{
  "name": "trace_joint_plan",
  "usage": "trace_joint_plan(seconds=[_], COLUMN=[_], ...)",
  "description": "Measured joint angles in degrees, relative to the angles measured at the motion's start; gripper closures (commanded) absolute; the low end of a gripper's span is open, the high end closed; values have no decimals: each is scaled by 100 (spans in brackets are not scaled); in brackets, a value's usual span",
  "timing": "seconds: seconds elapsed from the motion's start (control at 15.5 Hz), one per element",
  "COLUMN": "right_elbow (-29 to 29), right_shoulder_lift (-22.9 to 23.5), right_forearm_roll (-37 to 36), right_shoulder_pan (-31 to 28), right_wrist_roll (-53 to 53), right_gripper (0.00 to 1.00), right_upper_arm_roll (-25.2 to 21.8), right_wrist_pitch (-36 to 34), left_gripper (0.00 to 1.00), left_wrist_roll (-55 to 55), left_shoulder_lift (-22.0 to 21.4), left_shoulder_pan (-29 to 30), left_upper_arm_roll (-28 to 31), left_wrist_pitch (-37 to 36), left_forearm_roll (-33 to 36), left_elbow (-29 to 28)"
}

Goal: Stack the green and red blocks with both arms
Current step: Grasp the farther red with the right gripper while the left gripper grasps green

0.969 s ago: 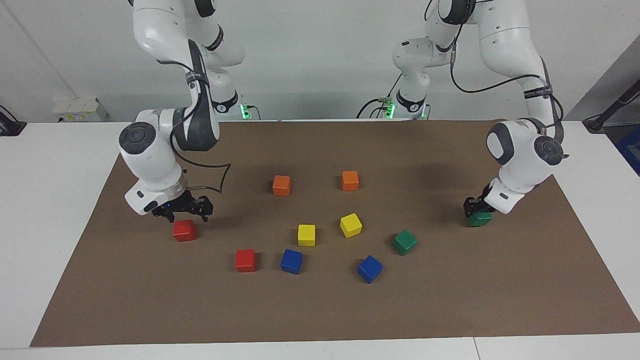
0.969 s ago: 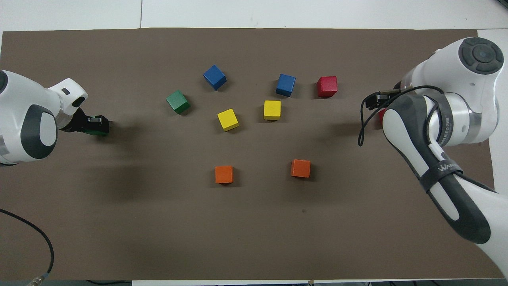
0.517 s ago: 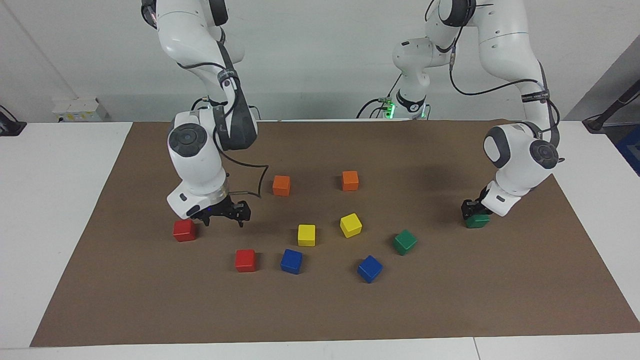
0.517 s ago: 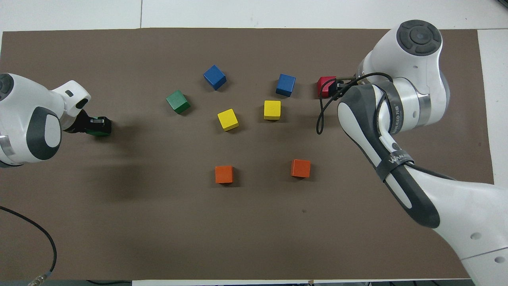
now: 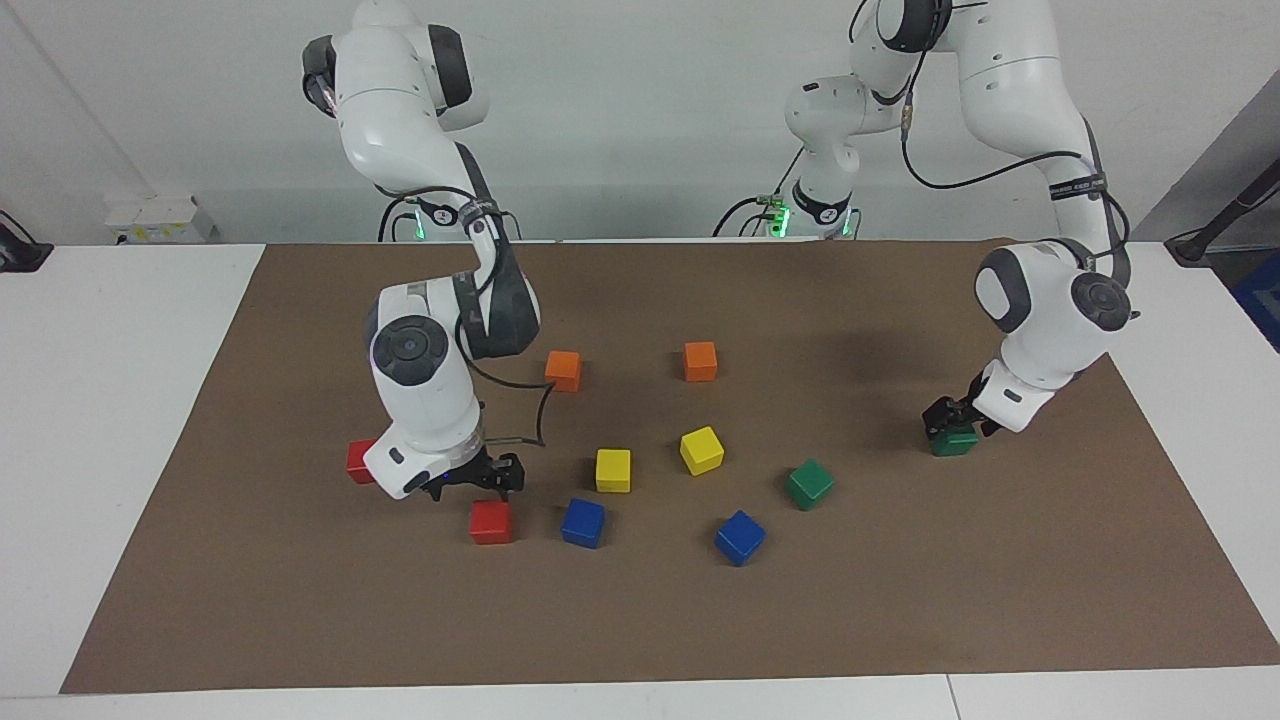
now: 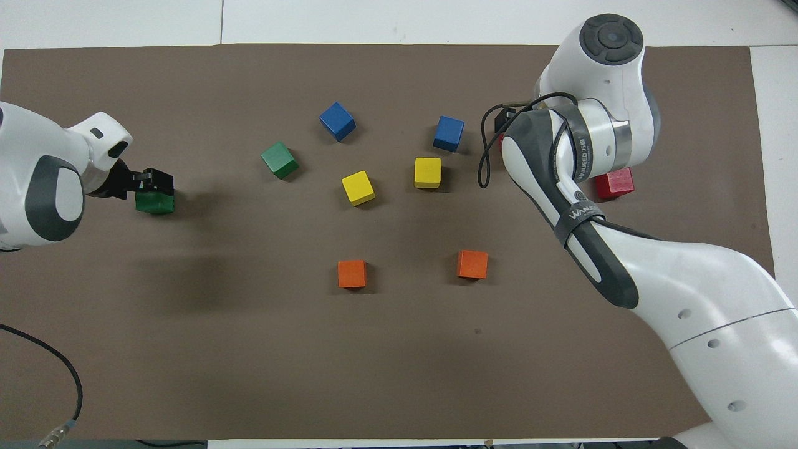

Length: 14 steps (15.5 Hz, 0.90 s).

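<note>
**No stack built yet; all ten blocks lie single on the mat**

The left gripper (image 5: 957, 417) sits spread just above a green block (image 5: 954, 440) near the mat's edge at the left arm's end. The second green block (image 5: 809, 484) lies toward the middle. The right gripper (image 5: 478, 485) hangs spread just over a red block (image 5: 491, 521). The other red block (image 5: 358, 460) lies nearer the mat's edge at the right arm's end. Both pickups and both stackings look still to do.

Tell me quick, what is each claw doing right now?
Left gripper: right above a green block, open.
Right gripper: open, empty, over a red block.
</note>
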Motion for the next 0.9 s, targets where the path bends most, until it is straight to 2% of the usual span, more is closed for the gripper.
trace_joint_plan(seconds=[0.19,0.32,0.52,0.71,0.9], right_elbow=[232,291,327,326,284], right_shoulder_lift=[209,318,439,464,484], right_forearm_roll=[-14,-16,-22,-23,-23], right_shoulder_pan=[11,5,-7,-19,-28], right_wrist_roll=[-88,-259,-378,-420,-421], right_gripper=[0,0,0,0,1], right_upper_arm_roll=[73,74,72,69,69], right_wrist_pitch=[-1,18,79,262,469], left_gripper=[0,0,0,0,0], left_wrist_roll=[-1283,-1986,-2857,-3430,-3861], left_shoulder_lift=[178,412,1043,1580,1701], left_shoulder_pan=[-542,-919,-1303,-1705,-1902], left_upper_arm_roll=[-14,-2,38,163,193], left_wrist_pitch=[-1026,-1186,-1233,-1124,-823], left_forearm_roll=[23,69,140,229,245], left_elbow=[1283,1776,2445,2830,2746])
